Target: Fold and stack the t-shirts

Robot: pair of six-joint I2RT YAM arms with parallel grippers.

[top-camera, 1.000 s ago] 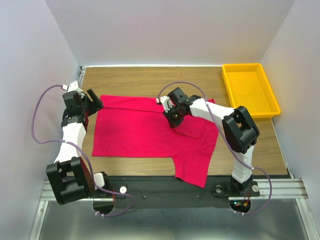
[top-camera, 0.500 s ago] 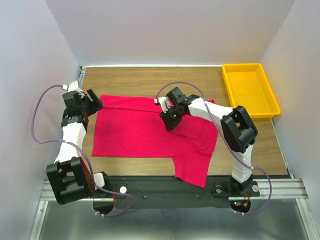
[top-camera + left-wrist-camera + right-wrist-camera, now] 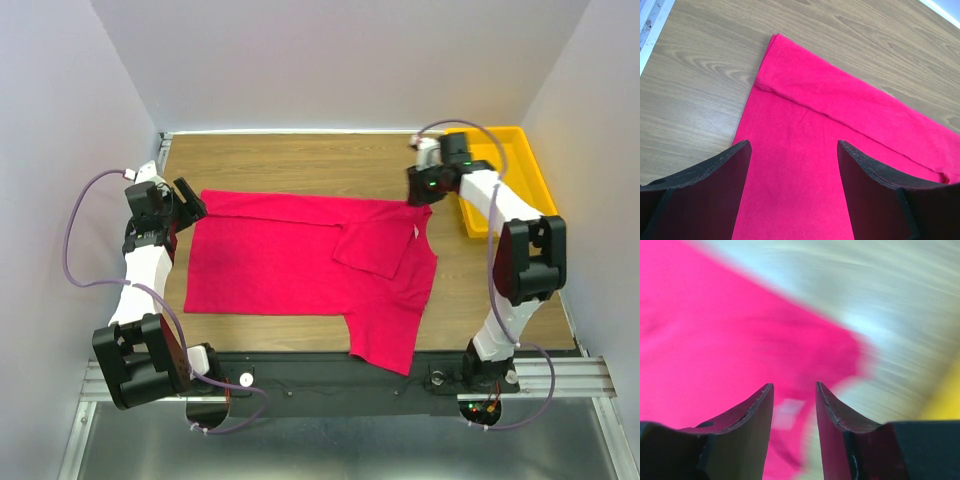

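Observation:
The crimson-pink t-shirt (image 3: 290, 260) lies spread flat on the wooden table, its lower right part hanging over the near edge. One sleeve (image 3: 375, 245) is folded inward onto the body, next to the white neck label (image 3: 413, 232). My left gripper (image 3: 190, 205) hovers open over the shirt's far left corner; in the left wrist view the gripper (image 3: 792, 145) has only the cloth (image 3: 815, 115) below it. My right gripper (image 3: 413, 192) is open at the shirt's far right corner. Its wrist view is blurred: the gripper (image 3: 794, 385) is empty above the cloth (image 3: 715, 330) and the label (image 3: 789, 412).
A yellow plastic tray (image 3: 520, 228) stands at the back right corner of the table, with the right forearm reaching across its left side. Bare wood (image 3: 300, 160) runs behind the shirt. White walls close in the table on three sides.
The right gripper has opened, let go of the sleeve over the middle of the shirt, and swung back and right to the tray's side. The sleeve stays folded. The left arm is still.

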